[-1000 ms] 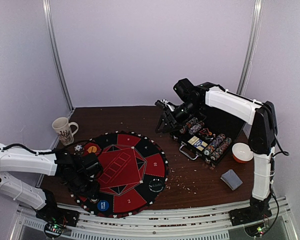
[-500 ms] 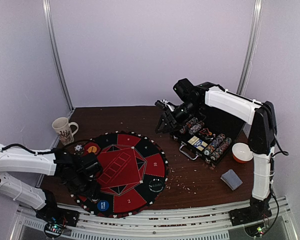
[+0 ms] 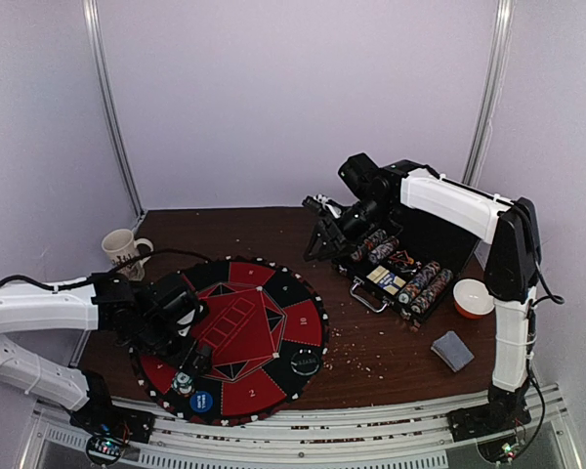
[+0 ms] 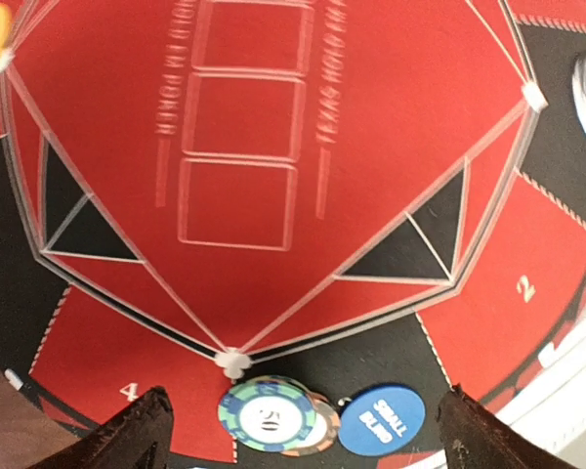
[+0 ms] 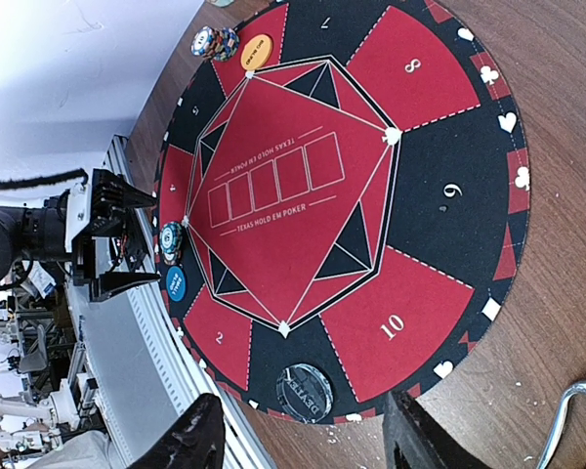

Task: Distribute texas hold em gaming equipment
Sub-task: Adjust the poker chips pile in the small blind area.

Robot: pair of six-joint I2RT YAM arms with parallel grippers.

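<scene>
The round red-and-black mat (image 3: 273, 337) lies on the table. A small stack of striped poker chips (image 4: 269, 415) rests on the mat's near edge, touching the blue small-blind disc (image 4: 381, 420). My left gripper (image 4: 308, 442) hovers open just over those chips (image 3: 183, 383), a finger on each side and nothing held. A clear dealer button (image 5: 305, 391) sits at the mat's rim. At the far rim lie a yellow disc (image 5: 257, 49) and more chips (image 5: 215, 41). My right gripper (image 3: 322, 234) hangs open and empty above the table near the case. The card deck (image 3: 452, 350) lies at right.
The open black case (image 3: 410, 278) holds rows of chips at the right. A red-and-white bowl (image 3: 473, 298) stands beside it. A white mug (image 3: 125, 254) stands at the back left. Crumbs dot the wooden table (image 3: 371, 342).
My left gripper has opened, let go of the chips beside the blue disc, and drawn up and back from them. The right arm has not moved.
</scene>
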